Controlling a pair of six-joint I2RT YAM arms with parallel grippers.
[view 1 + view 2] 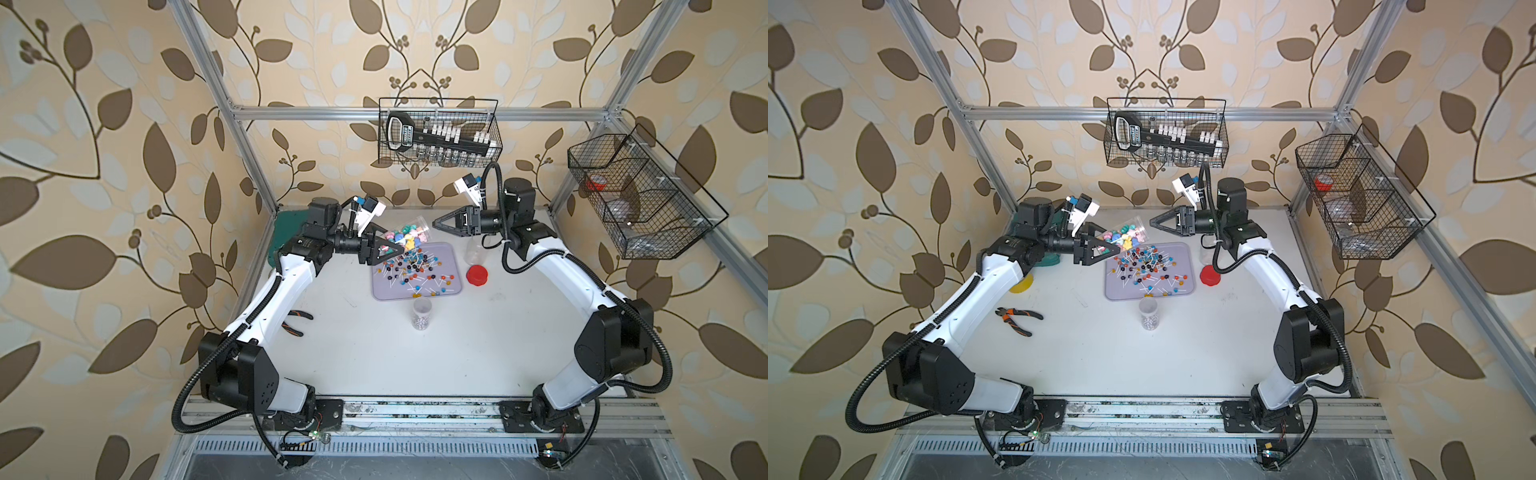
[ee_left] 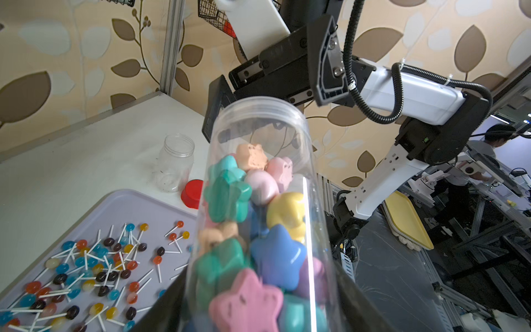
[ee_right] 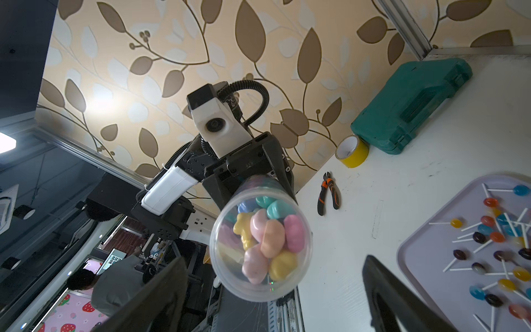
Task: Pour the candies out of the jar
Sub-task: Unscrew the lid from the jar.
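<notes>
Between the left jaws, closed partway onto its lower end, sits the clear jar (image 1: 409,233), held aloft and slanting toward two o'clock in both top views. Its mouth is closed by a clear lid; the candies (image 2: 258,230), chunky pastel stars, lie packed toward the gripped end, leaving the neck empty. At three o'clock from the mouth, just apart from it, the right jaws stand spread wide and empty. Below, the jar seems to hang over the eleven o'clock corner of the lilac tray (image 1: 376,293), which carries loose lollipops (image 1: 415,270). An empty jar (image 1: 473,249) and a red lid (image 1: 477,275) rest at the tray's three o'clock side; another small jar (image 1: 422,313) stands at its six o'clock edge.

To pour well, I would take off the clear lid, draw the right arm (image 1: 557,266) clear, carry the mouth nearer the tray's middle, then roll the wrist slowly until the mouth dips. The stars look bulky enough to jam at the neck or bounce off the rim, so a low, gradual tip seems wisest.
</notes>
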